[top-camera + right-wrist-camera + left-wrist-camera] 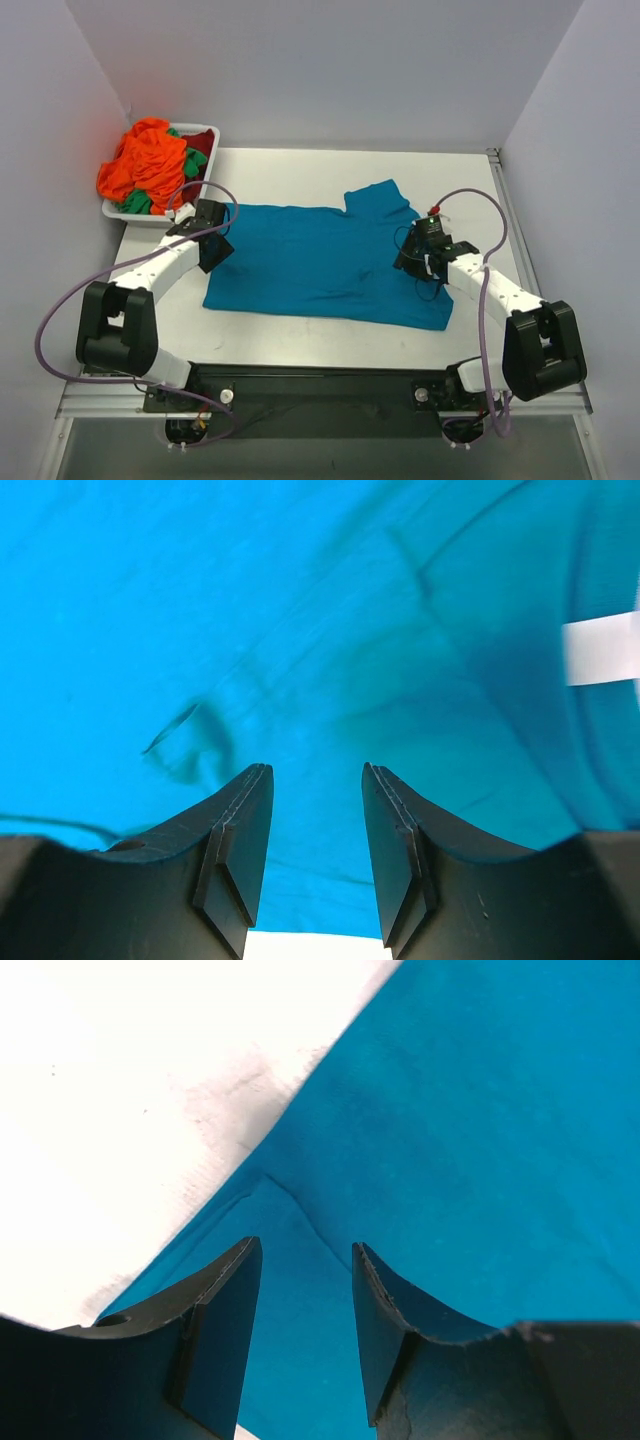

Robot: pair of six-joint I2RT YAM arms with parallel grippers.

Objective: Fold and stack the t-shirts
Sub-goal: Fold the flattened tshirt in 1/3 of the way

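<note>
Lying spread flat, teal-blue t-shirt [320, 265]; faint creases across its plain cloth.

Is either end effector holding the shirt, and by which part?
Nothing is held. The left end effector and right end effector both stand open over the teal shirt, no cloth between their fingers.

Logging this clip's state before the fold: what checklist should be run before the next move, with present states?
1. teal t-shirt spread on the table: ok.
2. left pincer open, over the shirt's left edge: ok.
3. right pincer open, over the shirt's right part: ok.
4. Cloth gripped for folding: not ok, both empty.
5. orange shirt in the white tray, apart from the teal one: ok.
6. Pincers' contact with cloth: cannot tell.
</note>
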